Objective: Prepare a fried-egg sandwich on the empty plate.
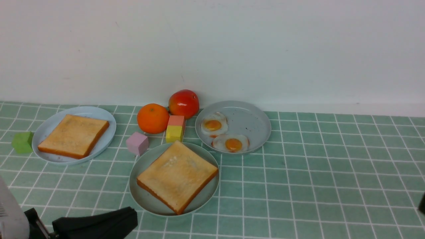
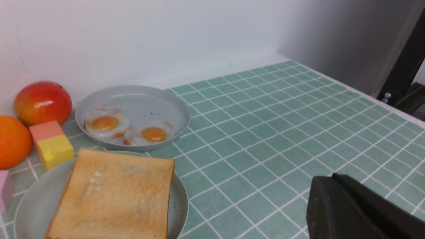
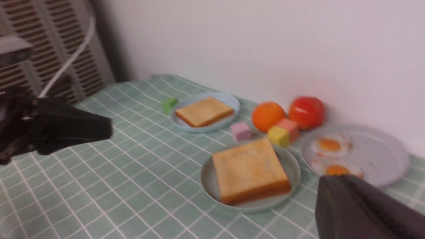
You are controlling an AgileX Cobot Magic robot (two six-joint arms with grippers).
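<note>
**A:** How many plates are there, and which one matters?

**B:** Three. The mint-green plate point(image 1: 142, 199) sits at centre, nearest the robot, with one toast slice point(image 1: 177, 176) lying flat on it and nothing stacked on top. A pale blue plate point(image 1: 89, 111) to the left carries the second toast slice point(image 1: 73, 135). A grey plate point(image 1: 252, 126), right of centre and farther back, holds two eggs on its left side: the far fried egg point(image 1: 214, 125) and the near fried egg point(image 1: 231, 143).

**A:** And the loose pieces?

**B:** There is one orange point(image 1: 153, 118) and one red fruit point(image 1: 184, 103) by the wall. A salmon-and-yellow block point(image 1: 175, 128) sits just beside both, though I cannot tell if it is one piece or two. There is also one pink cube point(image 1: 137, 143) and one green cube point(image 1: 22, 142), which is just beside the pale blue plate's outer rim.

**A:** Is there room to move?

**B:** It is tight behind the mint-green plate. The pink cube and the block sit just beside its far rim, and the grey plate's rim is a thin gap away. The open stretch of table point(image 1: 332, 172) runs right of both plates to the far edge.

**A:** And the jaws?

**B:** The left gripper point(image 1: 132, 219) is well above the table at the near left, its jaws pressed together on nothing. The right gripper point(image 3: 320, 199) is at the right edge of the front view, and its jaws are likewise together and empty.
</note>
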